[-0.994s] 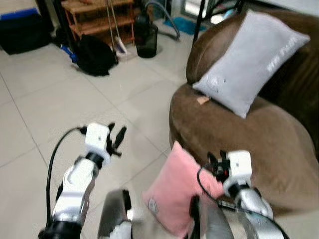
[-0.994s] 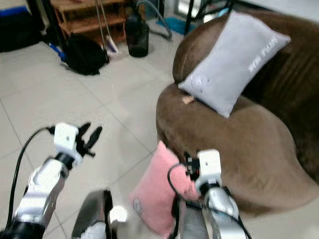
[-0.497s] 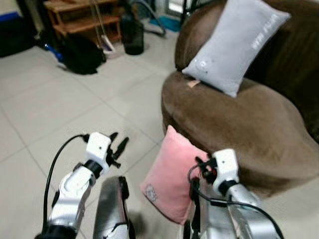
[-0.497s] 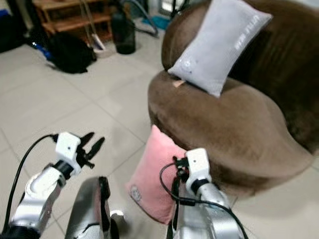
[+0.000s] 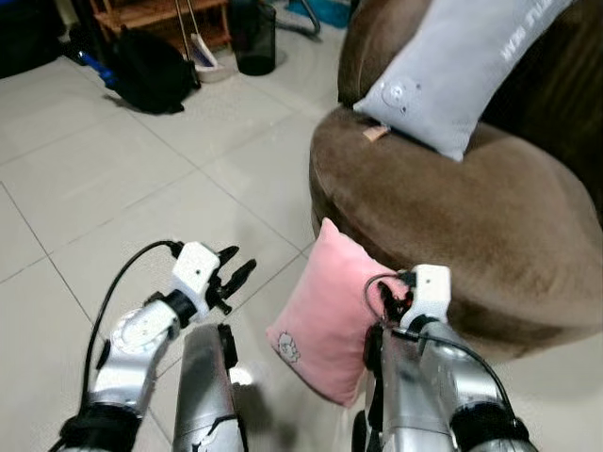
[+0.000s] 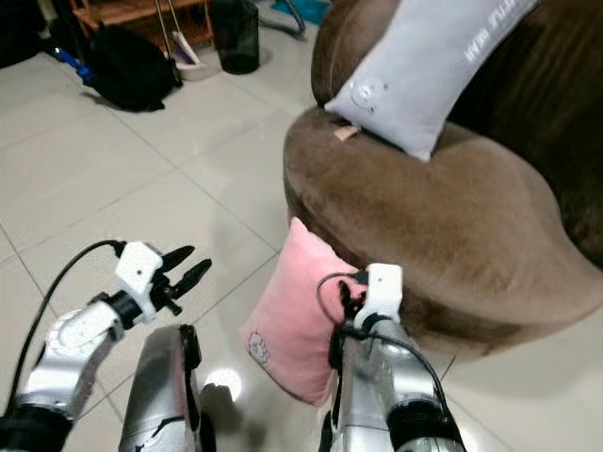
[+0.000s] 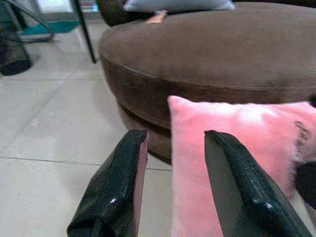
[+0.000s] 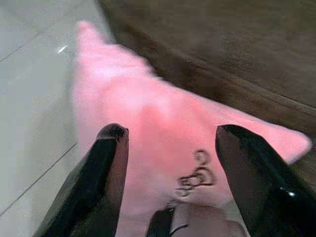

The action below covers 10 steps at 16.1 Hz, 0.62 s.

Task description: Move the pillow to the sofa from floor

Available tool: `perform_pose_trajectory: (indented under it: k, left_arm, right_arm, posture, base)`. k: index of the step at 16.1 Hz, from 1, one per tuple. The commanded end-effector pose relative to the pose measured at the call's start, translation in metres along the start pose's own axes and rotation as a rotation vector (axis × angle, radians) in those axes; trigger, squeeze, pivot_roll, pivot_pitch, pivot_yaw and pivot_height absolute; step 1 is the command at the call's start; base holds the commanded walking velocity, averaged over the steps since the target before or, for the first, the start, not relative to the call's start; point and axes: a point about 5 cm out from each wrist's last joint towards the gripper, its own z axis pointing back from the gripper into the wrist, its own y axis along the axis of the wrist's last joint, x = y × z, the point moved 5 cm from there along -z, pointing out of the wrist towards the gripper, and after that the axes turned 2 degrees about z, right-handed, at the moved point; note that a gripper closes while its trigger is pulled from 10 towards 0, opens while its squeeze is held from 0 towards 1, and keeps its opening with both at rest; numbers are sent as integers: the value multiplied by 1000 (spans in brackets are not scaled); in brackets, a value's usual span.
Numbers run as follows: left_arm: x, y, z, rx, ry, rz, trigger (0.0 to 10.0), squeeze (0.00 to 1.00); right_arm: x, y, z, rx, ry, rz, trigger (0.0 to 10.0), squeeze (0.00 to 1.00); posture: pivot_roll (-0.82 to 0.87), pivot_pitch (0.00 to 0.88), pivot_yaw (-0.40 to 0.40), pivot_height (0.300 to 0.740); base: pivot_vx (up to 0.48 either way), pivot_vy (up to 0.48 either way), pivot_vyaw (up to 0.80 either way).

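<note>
- Right gripper (image 8: 165, 163) has its jaws spread wide with nothing in them, and in the right wrist view the pink pillow (image 5: 332, 315) sits right between the two black fingers (image 8: 106, 163), so the approach is lined up already.
- Left gripper (image 5: 231, 275) is also parted and empty, hovering over the floor (image 5: 122, 207) just beside the pillow's left edge. In the left wrist view that edge sits in the gap between its fingers.
- The pillow is on the floor, standing on edge and leaning against the front of the brown sofa (image 5: 452, 226).
- My take on doing this well: it's soft and floppy, so push the jaws deep past the edge before closing, or they'll only pinch fabric and it'll slide out. A two-sided pinch, left and right together, looks safest.
- Then lift straight up before swinging over the seat, since the sofa front bulges out right behind it.
- The grey pillow (image 5: 452, 75) is already propped on the seat back, so aim for the open seat in front of it.
- Versus a second ago: the camera has dipped and moved in, the pillow sits higher in the view, and both grippers have come closer to it.
</note>
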Motion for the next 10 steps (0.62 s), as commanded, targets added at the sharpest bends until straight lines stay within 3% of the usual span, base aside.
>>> perform_pose_trajectory:
  k: [1,3,4,5,6,7,10]
  left_arm:
    - [0,7,5,9,-33,3,10000,0]
    - [-1,19,11,30,-63,2,10000,0]
    - [-2,32,9,57,-96,58,10000,0]
    - [5,45,4,69,-162,58,10000,0]
    - [7,49,3,72,-170,54,10000,0]
    - [10,58,2,87,-179,85,10000,0]
    - [13,65,5,74,-210,93,10000,0]
  right_arm:
    - [7,1,-1,15,-42,-59,10000,1000]
    - [15,6,-2,42,-91,-129,10000,1000]
    - [24,12,-5,57,-134,-172,10000,1000]
    - [33,18,-9,76,-179,-263,10000,1000]
    - [34,21,-10,89,-182,-297,10000,1000]
    - [35,28,-12,130,-177,-408,10000,1000]
    - [27,42,-16,193,-116,-537,10000,1000]
  posture:
    - [115,190,16,501]
    - [130,216,64,501]
    - [132,231,72,501]
    - [152,264,95,501]
    - [155,264,103,501]
    - [161,265,111,501]
    - [170,274,121,501]
  base:
    - [0,0,0]
    - [0,0,0]
    - [0,0,0]
    - [0,0,0]
    - [0,0,0]
    - [0,0,0]
    - [0,0,0]
